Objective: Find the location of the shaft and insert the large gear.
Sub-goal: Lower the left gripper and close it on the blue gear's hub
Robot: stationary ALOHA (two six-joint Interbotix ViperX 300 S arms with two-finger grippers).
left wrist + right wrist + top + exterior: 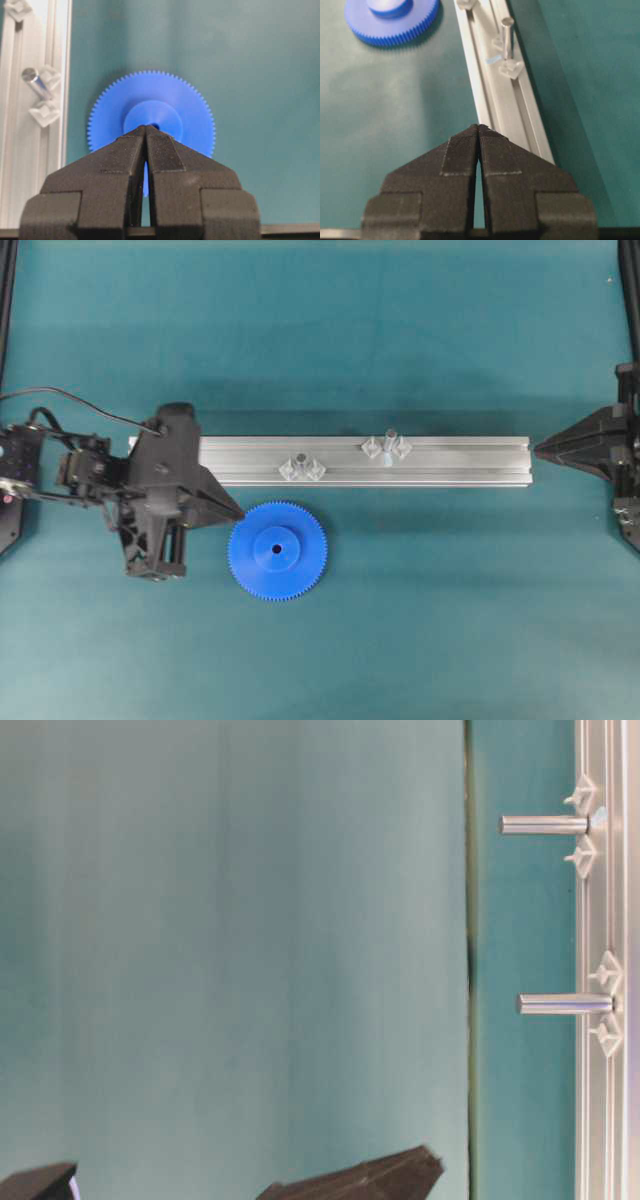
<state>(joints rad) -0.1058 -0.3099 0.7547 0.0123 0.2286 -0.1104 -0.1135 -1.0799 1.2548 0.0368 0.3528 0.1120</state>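
Note:
The large gear (278,551) is a bright blue toothed disc lying flat on the teal mat, just in front of the aluminium rail (450,465). The shaft (390,440) stands on the rail right of its middle, a slender pale pin with a clear bracket on each side. My left gripper (240,512) is shut and empty, its tip at the gear's upper-left rim. In the left wrist view the left gripper (145,127) covers part of the gear (165,95). My right gripper (537,449) is shut and empty at the rail's right end. The right wrist view shows the shaft (507,37) ahead.
A similar slender metal pin (300,462) with clustered clear brackets stands on the rail left of the shaft, also in the left wrist view (35,82). The rail (505,100) runs away from my right gripper (478,127). Black frame posts stand at both table sides.

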